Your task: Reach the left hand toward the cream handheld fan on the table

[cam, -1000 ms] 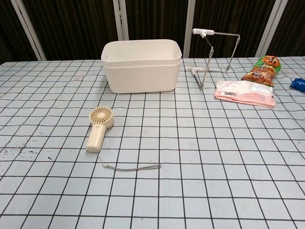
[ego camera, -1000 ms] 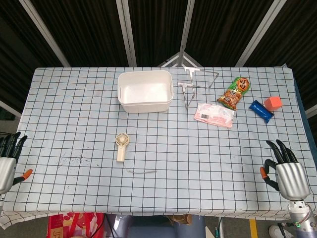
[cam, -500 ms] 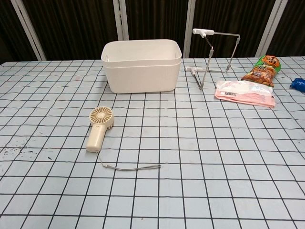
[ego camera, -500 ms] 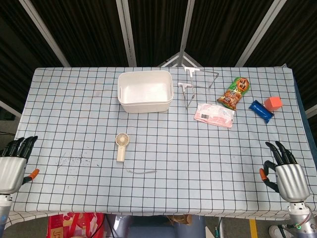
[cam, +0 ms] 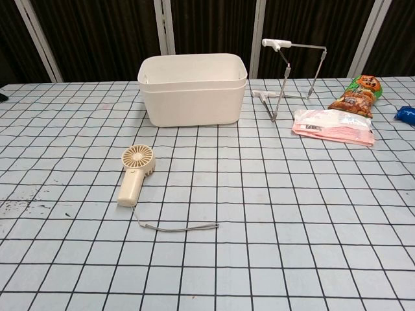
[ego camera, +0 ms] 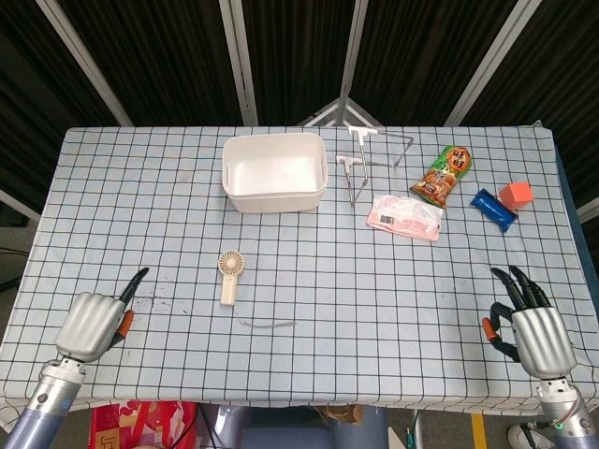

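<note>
The cream handheld fan (ego camera: 230,274) lies flat on the checked tablecloth, left of centre, head toward the bin and a thin strap (ego camera: 267,324) trailing from its handle. In the chest view the fan (cam: 135,173) and its strap (cam: 176,228) show with no hand near them. My left hand (ego camera: 94,323) hovers over the table's front left, well to the left of the fan and nearer the front edge, holding nothing, one dark fingertip (ego camera: 138,276) pointing toward the fan. My right hand (ego camera: 529,329) stays at the front right with its thumb and forefinger curled toward each other, and empty.
A white bin (ego camera: 274,172) stands behind the fan. Right of it are a metal rack (ego camera: 370,154), a pink packet (ego camera: 404,216), a snack bag (ego camera: 445,173), a blue packet (ego camera: 492,209) and an orange block (ego camera: 516,195).
My left hand has moved in from the table's left edge, rightward over the cloth toward the fan. The right hand has barely shifted. The fan has not moved.
</note>
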You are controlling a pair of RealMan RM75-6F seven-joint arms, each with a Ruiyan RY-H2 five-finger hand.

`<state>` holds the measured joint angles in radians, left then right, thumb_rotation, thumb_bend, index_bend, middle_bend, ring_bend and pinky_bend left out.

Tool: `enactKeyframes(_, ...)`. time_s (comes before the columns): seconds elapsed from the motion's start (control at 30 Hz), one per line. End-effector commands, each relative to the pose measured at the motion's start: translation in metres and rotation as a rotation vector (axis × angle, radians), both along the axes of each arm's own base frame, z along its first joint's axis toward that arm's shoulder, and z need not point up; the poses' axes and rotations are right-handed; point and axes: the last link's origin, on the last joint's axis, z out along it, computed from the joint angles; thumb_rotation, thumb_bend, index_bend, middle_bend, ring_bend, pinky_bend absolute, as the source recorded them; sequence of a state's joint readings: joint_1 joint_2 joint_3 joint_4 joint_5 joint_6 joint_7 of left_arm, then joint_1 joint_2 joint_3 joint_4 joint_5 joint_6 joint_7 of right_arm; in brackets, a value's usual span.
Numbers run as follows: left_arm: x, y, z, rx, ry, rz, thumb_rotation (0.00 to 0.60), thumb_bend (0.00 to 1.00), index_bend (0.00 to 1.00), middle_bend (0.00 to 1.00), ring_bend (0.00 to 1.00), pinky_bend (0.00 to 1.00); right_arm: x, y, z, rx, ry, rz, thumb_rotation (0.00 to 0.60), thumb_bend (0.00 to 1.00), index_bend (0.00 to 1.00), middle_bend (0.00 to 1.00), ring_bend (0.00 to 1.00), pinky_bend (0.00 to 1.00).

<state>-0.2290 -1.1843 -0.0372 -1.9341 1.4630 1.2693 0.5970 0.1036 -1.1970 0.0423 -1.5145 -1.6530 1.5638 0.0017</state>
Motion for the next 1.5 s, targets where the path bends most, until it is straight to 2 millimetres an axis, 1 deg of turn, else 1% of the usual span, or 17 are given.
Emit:
enactKeyframes(0.03,0.041,0.015,-0.037,-0.116,-0.004,0.004,0.600,0.73,0.03,0.98,0.92,0.96,0.000,0.000,0.000,0.005,-0.003,0.005,0.600,0.43,0.20,0.16,0.09,0.21)
enactKeyframes(0.23,0.057,0.024,-0.070,-0.154,0.044,0.020,0.600,0.73,0.04,0.98,0.92,0.96,-0.001,-0.001,0.000,0.010,-0.017,0.007,0.600,0.43,0.20,0.16,0.09,0.21)
enactKeyframes(0.37,0.063,0.031,-0.085,-0.164,0.056,0.037,0.600,0.73,0.04,0.97,0.92,0.96,0.000,-0.002,0.001,0.012,-0.029,0.006,0.600,0.43,0.20,0.16,0.09,0.21)
enactKeyframes(0.5,0.075,0.036,-0.105,-0.183,0.069,0.029,0.600,0.73,0.05,0.97,0.92,0.96,0.001,-0.001,0.000,0.019,-0.033,0.015,0.600,0.43,0.20,0.16,0.09,0.21)
enactKeyframes(0.6,0.077,0.040,-0.114,-0.176,0.095,0.037,0.600,0.73,0.05,0.97,0.92,0.96,0.001,-0.001,0.000,0.019,-0.040,0.015,0.600,0.43,0.20,0.16,0.09,0.21)
enactKeyframes(0.97,0.077,0.047,-0.132,-0.187,0.119,0.073,0.600,0.73,0.06,0.97,0.92,0.96,0.002,-0.001,0.001,0.017,-0.051,0.024,0.600,0.43,0.20,0.16,0.09,0.21)
enactKeyframes(1.27,0.078,0.044,-0.138,-0.195,0.110,0.068,0.600,0.73,0.06,0.97,0.92,0.96,0.001,-0.001,0.001,0.014,-0.054,0.020,0.600,0.43,0.20,0.16,0.09,0.21)
enactKeyframes(1.5,0.072,0.043,-0.139,-0.191,0.123,0.072,0.600,0.73,0.06,0.97,0.92,0.96,0.002,0.000,0.001,0.015,-0.058,0.023,0.600,0.43,0.20,0.16,0.09,0.21)
